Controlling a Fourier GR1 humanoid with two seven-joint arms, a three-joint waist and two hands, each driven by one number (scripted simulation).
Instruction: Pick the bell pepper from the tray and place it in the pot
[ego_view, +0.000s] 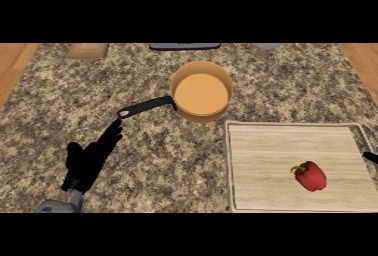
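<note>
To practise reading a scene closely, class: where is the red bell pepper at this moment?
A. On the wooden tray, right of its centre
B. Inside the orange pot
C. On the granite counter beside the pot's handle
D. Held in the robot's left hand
A: the red bell pepper lies on the wooden tray, apart from the orange pot and the open left hand.

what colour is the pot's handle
Black, on the orange pot; its handle shows plainly in the head view.

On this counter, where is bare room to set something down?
Bare tray board lies left of and above the bell pepper. Open granite sits between the left hand and the tray. It is tight where the pot nears the tray's corner.
</note>
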